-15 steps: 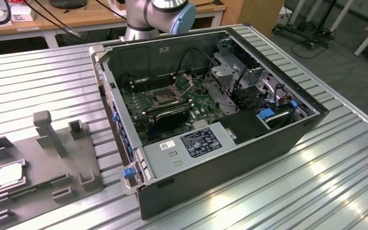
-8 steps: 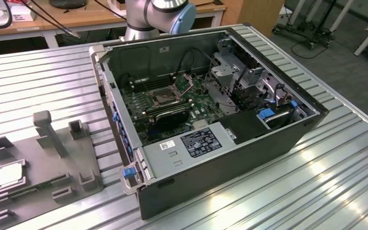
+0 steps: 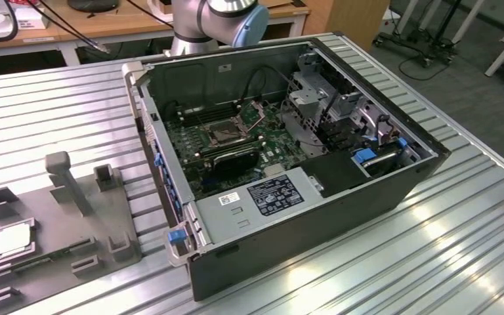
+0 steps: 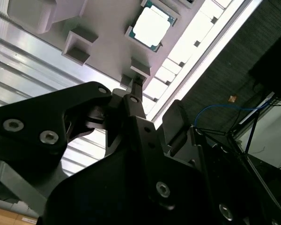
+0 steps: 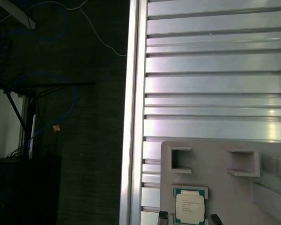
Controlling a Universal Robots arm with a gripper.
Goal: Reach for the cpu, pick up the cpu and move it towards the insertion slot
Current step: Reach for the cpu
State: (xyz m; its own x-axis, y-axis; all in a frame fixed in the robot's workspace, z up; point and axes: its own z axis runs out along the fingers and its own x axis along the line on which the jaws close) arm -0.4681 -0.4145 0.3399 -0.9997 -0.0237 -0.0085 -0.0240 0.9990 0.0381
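The cpu (image 3: 11,240) is a pale square chip lying flat in a recess of the grey fixture plate (image 3: 60,246) at the exterior view's left. Both wrist views show the cpu (image 4: 151,26) (image 5: 190,207) from above, some way off. My gripper (image 5: 189,217) is open and holds nothing. Its two fingertips (image 5: 163,215) show at either side of the chip in the first wrist view. In the second wrist view the black gripper (image 4: 154,105) points towards the fixture, short of the chip. The insertion slot (image 3: 221,134) is on the motherboard inside the open computer case.
The computer case (image 3: 322,216) lies open on the slatted aluminium table (image 3: 60,105), to the exterior view's right of the fixture. Grey upright blocks (image 3: 63,180) stand on the fixture near the cpu. The table edge (image 5: 133,117) runs close by, with dark floor and cables beyond.
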